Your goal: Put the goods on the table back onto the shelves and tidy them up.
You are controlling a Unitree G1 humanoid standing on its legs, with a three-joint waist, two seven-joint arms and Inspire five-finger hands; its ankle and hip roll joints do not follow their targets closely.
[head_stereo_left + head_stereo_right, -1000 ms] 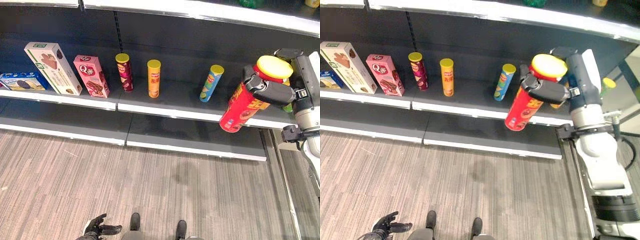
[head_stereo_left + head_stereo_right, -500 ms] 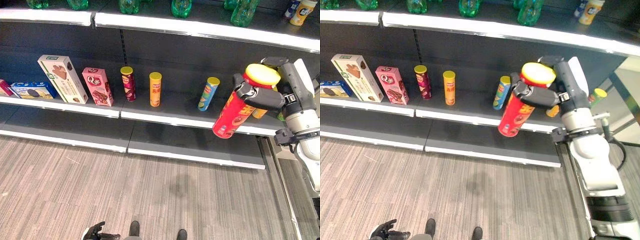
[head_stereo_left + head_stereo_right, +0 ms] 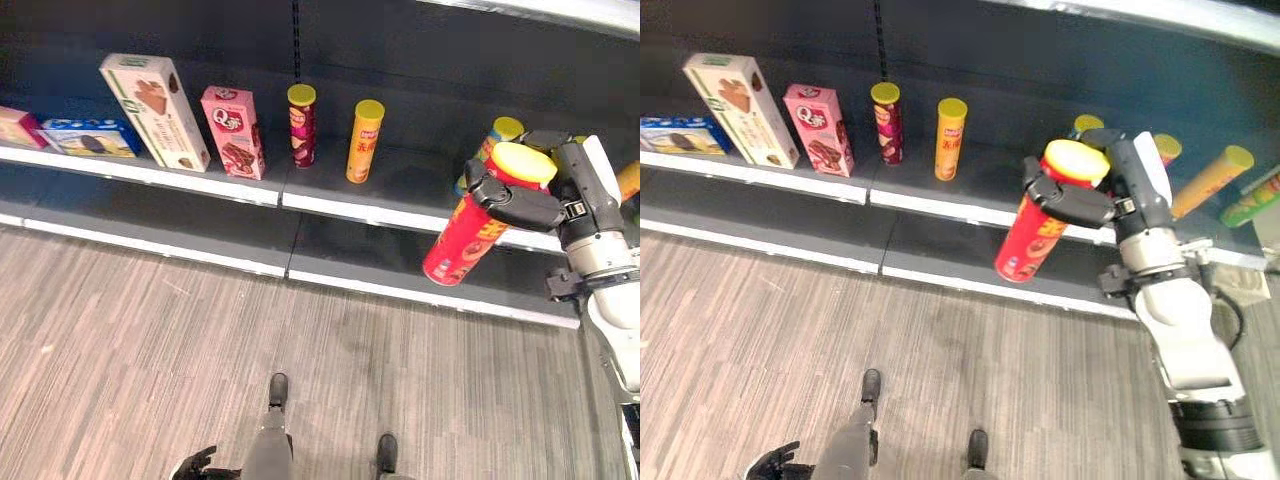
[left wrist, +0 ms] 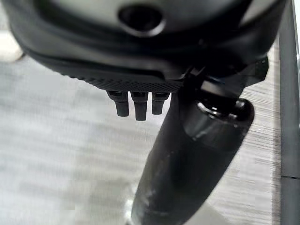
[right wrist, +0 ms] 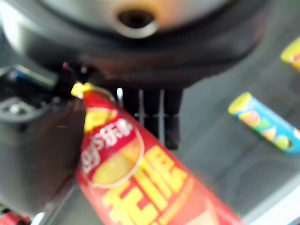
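Observation:
My right hand (image 3: pixel 527 203) is shut on a red chip can (image 3: pixel 466 231) with a yellow lid, gripping it near the top. The can hangs tilted, its base toward the floor, in front of the middle shelf's white edge (image 3: pixel 330 207). The right wrist view shows the red can (image 5: pixel 140 178) under my curled fingers (image 5: pixel 159 115). Just behind the hand a blue chip can (image 3: pixel 499 132) leans on the shelf. My left hand (image 3: pixel 194 466) hangs low over the floor, its fingers (image 4: pixel 136 106) relaxed and holding nothing.
On the middle shelf stand a green-white box (image 3: pixel 155 97), a pink box (image 3: pixel 233 132), a maroon can (image 3: pixel 301 124) and an orange can (image 3: pixel 366 141), with a flat blue box (image 3: pixel 90 138) farther left. Orange cans (image 3: pixel 1210 181) lean at the right. Below runs a bare lower shelf (image 3: pixel 380 285).
The camera has shifted, so the shelf sits differently in the picture. The red can stays in my right hand and now hangs lower against the shelf edge, in front of the blue can.

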